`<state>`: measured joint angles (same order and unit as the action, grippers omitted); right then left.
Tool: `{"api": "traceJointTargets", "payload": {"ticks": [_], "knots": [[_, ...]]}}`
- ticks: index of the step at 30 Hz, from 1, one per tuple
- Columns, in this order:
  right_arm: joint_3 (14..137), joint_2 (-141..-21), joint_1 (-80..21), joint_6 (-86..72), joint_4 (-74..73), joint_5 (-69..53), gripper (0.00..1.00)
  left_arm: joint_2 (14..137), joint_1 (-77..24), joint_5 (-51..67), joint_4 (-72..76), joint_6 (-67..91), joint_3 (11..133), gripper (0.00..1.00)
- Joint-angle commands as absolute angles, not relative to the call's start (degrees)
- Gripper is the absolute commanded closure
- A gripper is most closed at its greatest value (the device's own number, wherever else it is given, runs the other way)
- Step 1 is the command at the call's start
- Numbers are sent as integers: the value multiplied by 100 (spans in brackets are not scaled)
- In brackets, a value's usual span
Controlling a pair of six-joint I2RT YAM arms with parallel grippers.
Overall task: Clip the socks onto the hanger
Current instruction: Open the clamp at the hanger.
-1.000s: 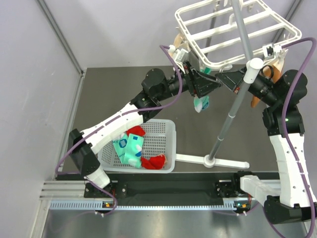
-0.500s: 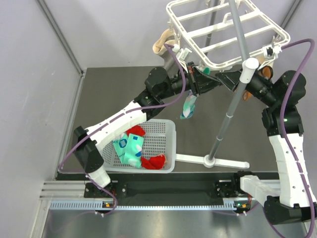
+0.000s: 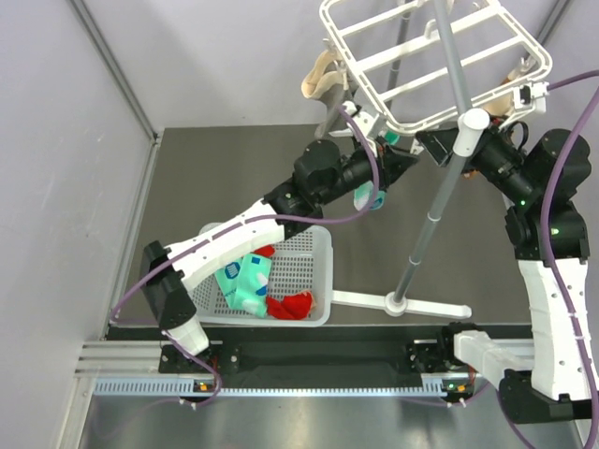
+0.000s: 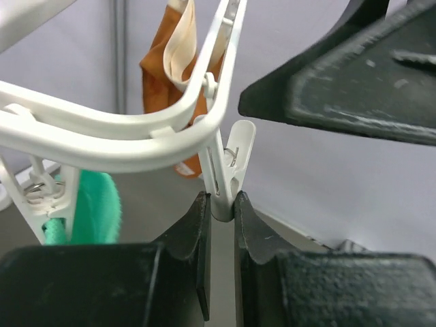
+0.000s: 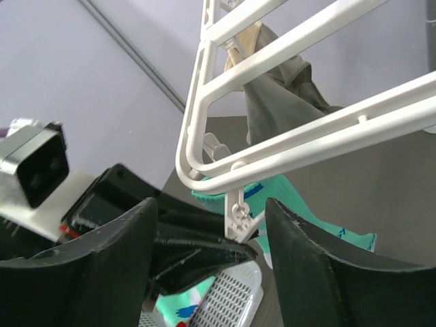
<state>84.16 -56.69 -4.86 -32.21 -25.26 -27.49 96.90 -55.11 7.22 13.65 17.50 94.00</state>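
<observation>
The white hanger [image 3: 430,56] stands on a grey pole [image 3: 438,192]. My left gripper [image 4: 222,201] is shut on the lower end of a white clip [image 4: 228,160] at the frame's near corner; from above the left gripper [image 3: 398,161] sits under that corner. My right gripper [image 5: 211,204] is open, with its fingers on either side of the same clip [image 5: 238,214] and apart from it. One mint-green sock [image 3: 367,196] hangs from a neighbouring clip [image 4: 37,197]. Another mint-green sock [image 3: 241,281] and red socks [image 3: 292,305] lie in the basket.
The white perforated basket [image 3: 314,257] sits on the dark table below the left arm. A beige sock [image 3: 321,77] and an orange-brown sock [image 4: 167,65] hang from the hanger, and a dark grey sock [image 5: 279,88] too. The hanger's white foot [image 3: 412,304] lies right of the basket.
My left gripper has closed on the corner clip and moved down a little. My right gripper has opened. The hanger frame and the hanging mint-green sock have swung.
</observation>
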Motion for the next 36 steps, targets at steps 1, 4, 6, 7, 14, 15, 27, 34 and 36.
{"api": "traceJointTargets", "payload": {"ticks": [1, 4, 6, 7, 14, 15, 27, 34, 36], "knots": [[8710, -5783, -554, -3103, -2821, -2479, 39, 9405, -5704, -288, 1493, 765, 9466, 100], [8622, -5792, -571, -3120, -2760, -2470, 54, 9282, -5774, -483, 1835, 589, 9168, 100], [8622, -5801, -580, -3094, -2769, -2443, 66, 9220, -5862, -597, 1986, 388, 8992, 100], [8622, -5818, -597, -3085, -2786, -2435, 68, 9211, -5888, -659, 2021, 335, 8956, 100], [8587, -5809, -720, -3067, -2778, -2320, 50, 9229, -6038, -896, 2180, -113, 8921, 100], [8578, -5810, -729, -3085, -2777, -2312, 48, 9246, -6064, -966, 2180, -245, 8930, 100], [8297, -5924, -1169, -3208, -2408, -2110, 50, 9369, -6521, -1590, 2232, -1230, 9000, 100], [8218, -5853, -1309, -3296, -2259, -1688, 54, 9475, -6662, -1872, 2197, -1556, 9035, 100], [8218, -5854, -1310, -3340, -2276, -1591, 53, 9501, -6706, -1968, 2197, -1669, 9035, 100]]}}
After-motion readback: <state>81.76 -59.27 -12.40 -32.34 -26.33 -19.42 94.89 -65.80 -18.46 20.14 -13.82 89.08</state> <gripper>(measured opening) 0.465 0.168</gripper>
